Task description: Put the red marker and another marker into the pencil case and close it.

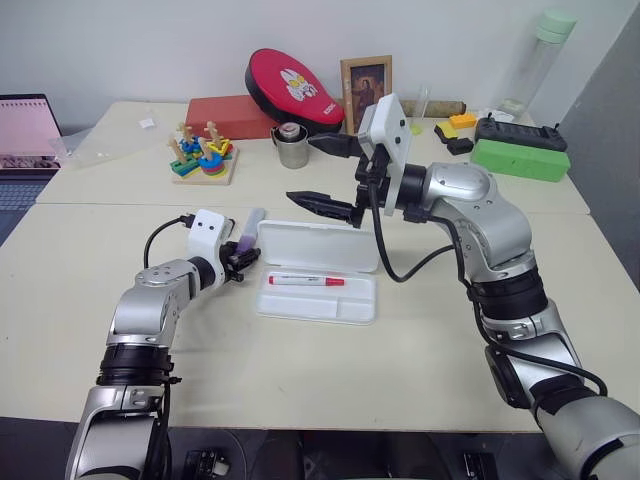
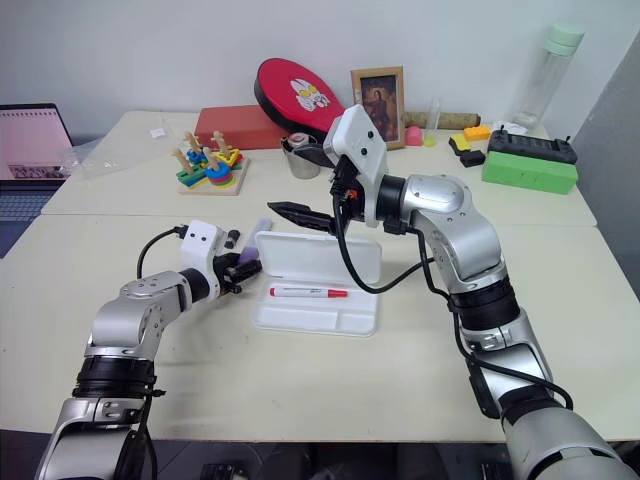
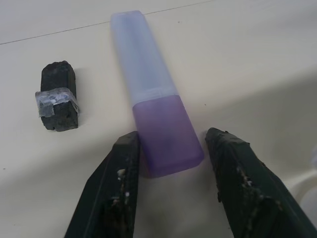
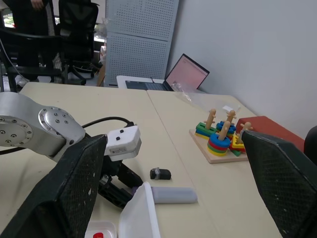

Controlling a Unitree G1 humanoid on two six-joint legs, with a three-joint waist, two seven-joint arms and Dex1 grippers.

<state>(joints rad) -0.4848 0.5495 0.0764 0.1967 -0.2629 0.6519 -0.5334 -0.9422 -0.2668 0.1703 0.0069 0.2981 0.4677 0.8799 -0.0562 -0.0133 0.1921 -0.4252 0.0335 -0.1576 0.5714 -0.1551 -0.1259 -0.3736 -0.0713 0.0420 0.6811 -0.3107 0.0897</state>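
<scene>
Lavender marker (image 3: 157, 114), end between left hand (image 3: 171, 163) fingers

Office-style robot test room

Pale tables (image 1: 420, 380) pushed together, a laptop (image 4: 185, 74) open at one table's far edge, black swivel chairs (image 4: 74, 37) and a white perforated partition (image 4: 141, 42) stand beyond.

Head pair overhead; wrist views close.

left pincer (image 3: 168, 148) low, right pincer (image 1: 325, 175) raised, agape
</scene>
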